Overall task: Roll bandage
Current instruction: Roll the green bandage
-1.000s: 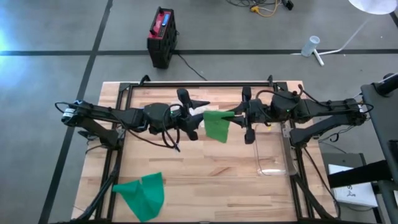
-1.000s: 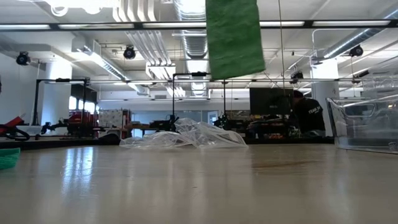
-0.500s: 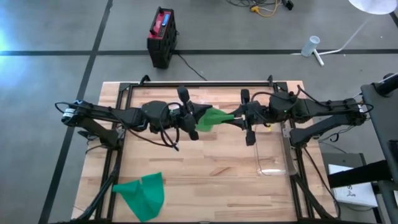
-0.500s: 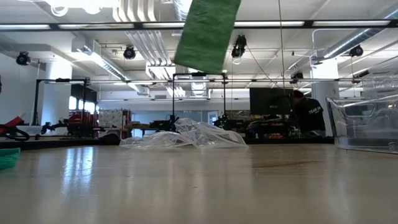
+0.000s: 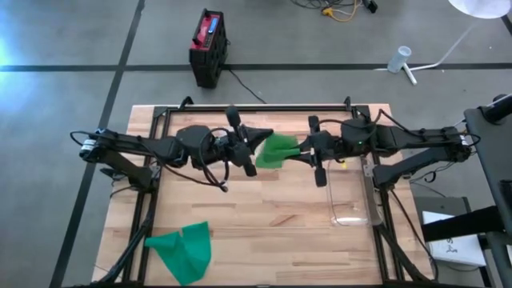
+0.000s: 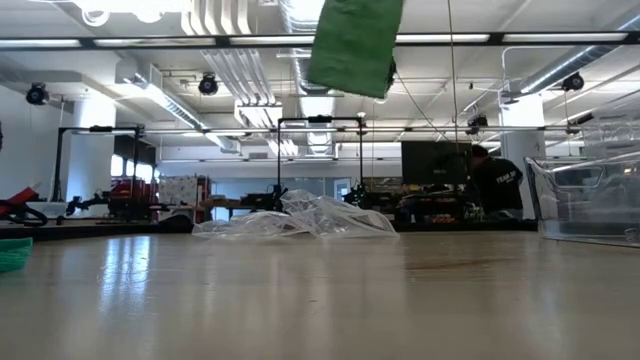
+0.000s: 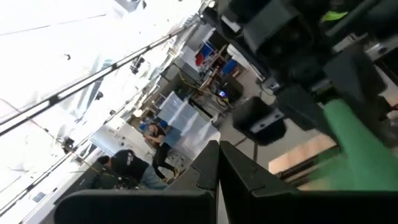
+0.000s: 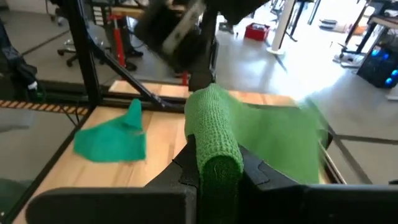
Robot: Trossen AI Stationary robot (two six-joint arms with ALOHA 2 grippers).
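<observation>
The left gripper (image 5: 254, 149), open a second ago, has now snapped shut mid-air beside the bandage (image 5: 278, 150); whether it caught the loose edge is unclear. The strip hangs lifted above the table (image 5: 264, 224), swung leftward. The right gripper (image 5: 308, 150) stays clamped on its bunched end, so rolling looks underway.

One camera hangs high and looks straight down on the whole table (image 5: 264, 224) and both arms. One sits low, right at the table top, and looks flat across it into the room. Each wrist camera rides on its arm and looks out past that arm's own fingers, very close. The green bandage (image 5: 276, 150) held up in the air shows in all four views. The other green cloth (image 5: 182, 248) shows from high, low and the right wrist.
</observation>
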